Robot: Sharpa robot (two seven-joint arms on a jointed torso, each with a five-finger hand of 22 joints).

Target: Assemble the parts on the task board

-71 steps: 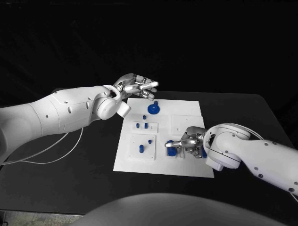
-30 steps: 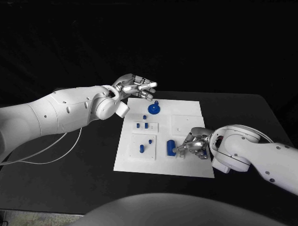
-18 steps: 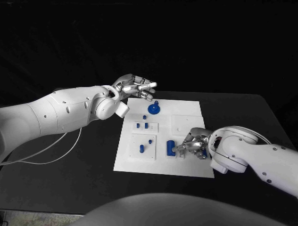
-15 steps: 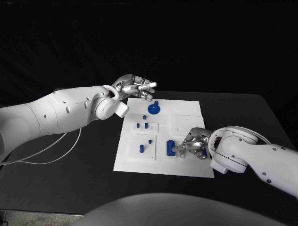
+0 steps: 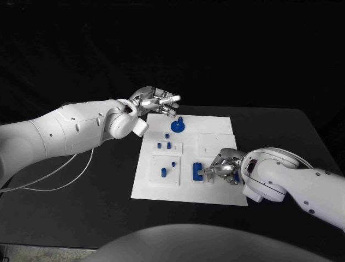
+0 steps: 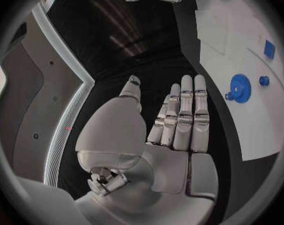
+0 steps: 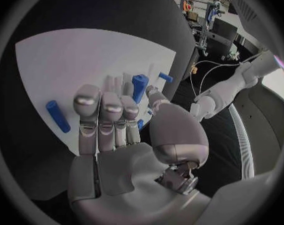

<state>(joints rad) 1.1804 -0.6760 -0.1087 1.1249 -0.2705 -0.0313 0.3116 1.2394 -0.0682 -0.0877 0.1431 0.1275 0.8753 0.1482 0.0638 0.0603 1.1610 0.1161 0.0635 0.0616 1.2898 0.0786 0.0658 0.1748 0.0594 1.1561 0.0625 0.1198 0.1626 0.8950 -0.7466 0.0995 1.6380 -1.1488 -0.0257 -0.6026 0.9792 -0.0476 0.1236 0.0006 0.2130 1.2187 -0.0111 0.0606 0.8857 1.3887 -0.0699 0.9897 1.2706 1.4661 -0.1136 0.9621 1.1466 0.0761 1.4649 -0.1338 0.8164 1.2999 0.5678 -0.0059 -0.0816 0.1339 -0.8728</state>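
Note:
The white task board (image 5: 220, 131) lies in the middle of the table. An upright blue block (image 5: 197, 172) stands near the board's front, and my right hand (image 5: 222, 168) is closed just to the right of it. In the right wrist view the block (image 7: 138, 87) appears between the thumb and fingertips of that hand (image 7: 110, 120), and a blue cylinder (image 7: 57, 116) lies on the board beside the fingers. My left hand (image 5: 156, 101) hovers open above the board's far left corner, palm bare (image 6: 179, 120). A blue gear (image 5: 177, 127) sits at the far end, with small blue pegs (image 5: 168, 145) on the left plates.
A thin white cable (image 5: 62, 174) loops over the black table (image 5: 78, 213) to the left of the board. The table's right edge (image 5: 318, 142) runs close behind my right arm.
My right hand first had its thumb over the standing blue block, then drew slightly back. It has now edged left toward the block again. The left hand has stayed put.

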